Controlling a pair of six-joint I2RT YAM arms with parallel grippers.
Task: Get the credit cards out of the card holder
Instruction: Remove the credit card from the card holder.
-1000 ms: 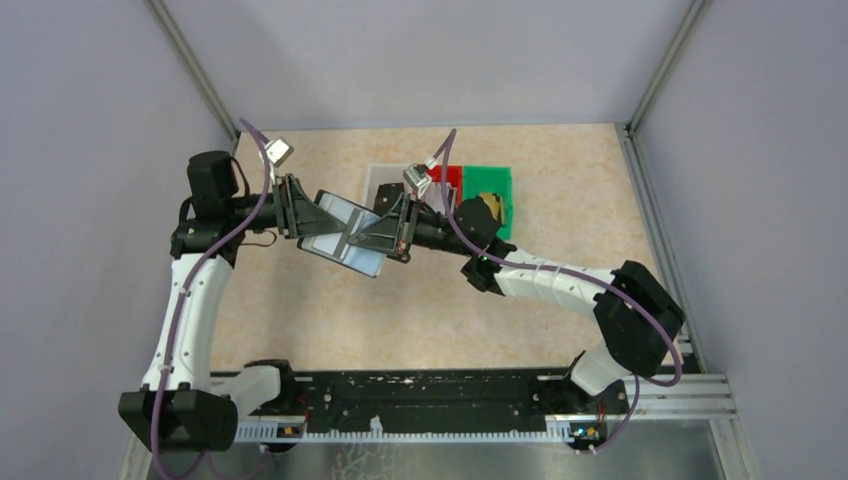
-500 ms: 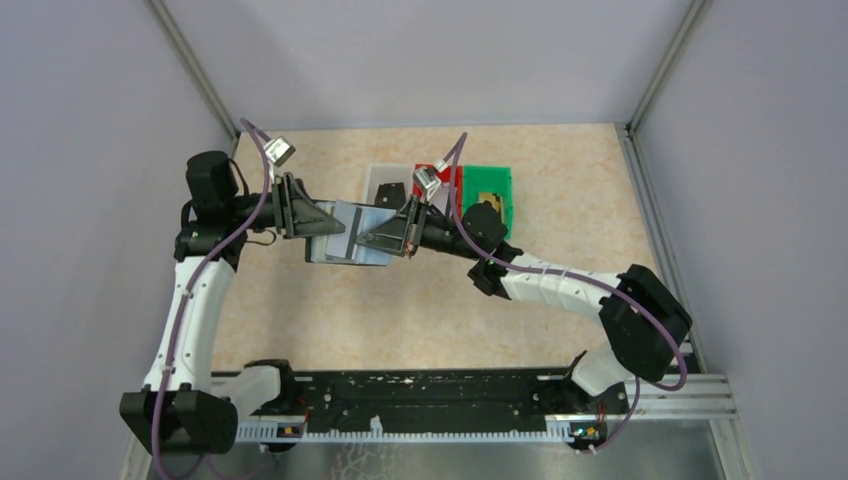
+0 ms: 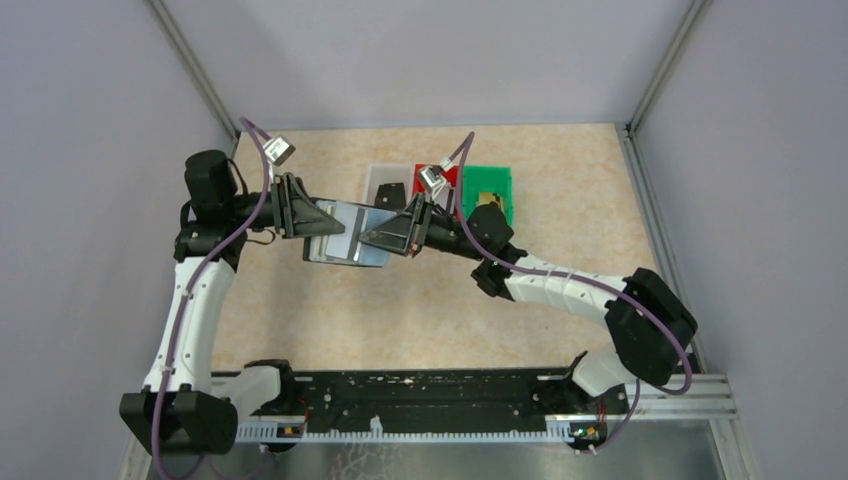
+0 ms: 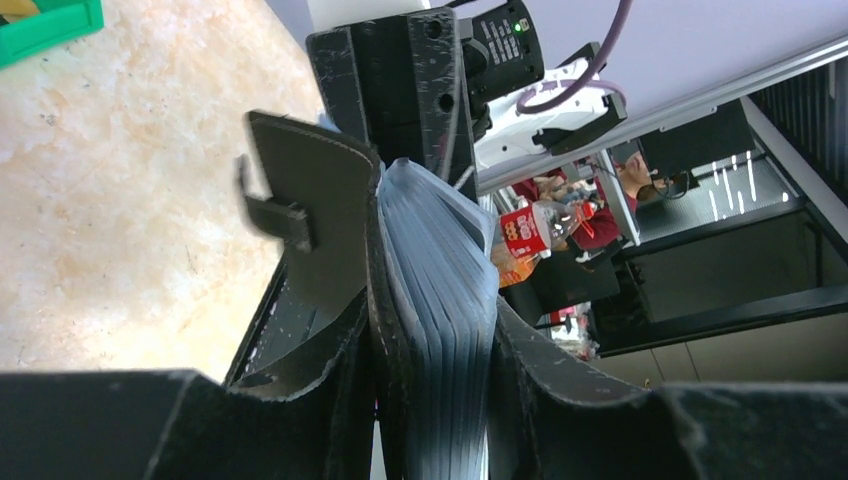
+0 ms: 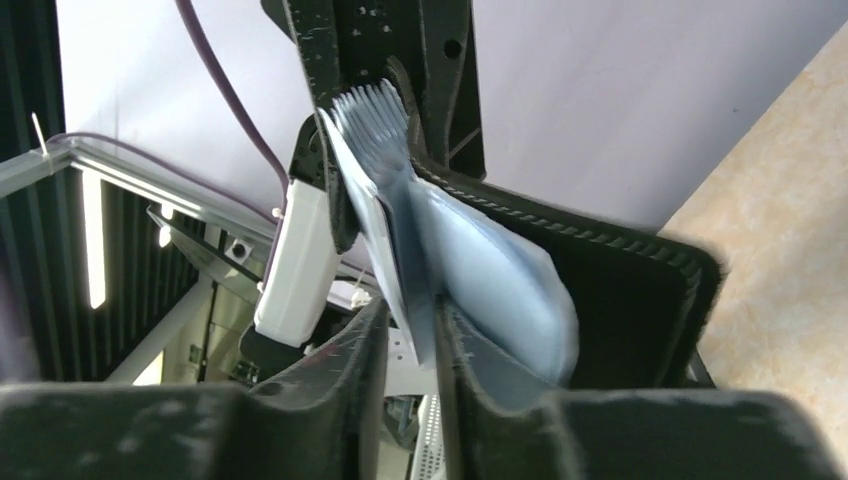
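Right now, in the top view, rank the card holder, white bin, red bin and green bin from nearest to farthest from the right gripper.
1. card holder: at the fingertips of the right gripper, on its left.
2. white bin: just behind the gripper.
3. red bin: behind and to the right.
4. green bin: farthest to the right.

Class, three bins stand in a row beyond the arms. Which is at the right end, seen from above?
The green bin; the red bin sits in the middle, the white bin at the left end.
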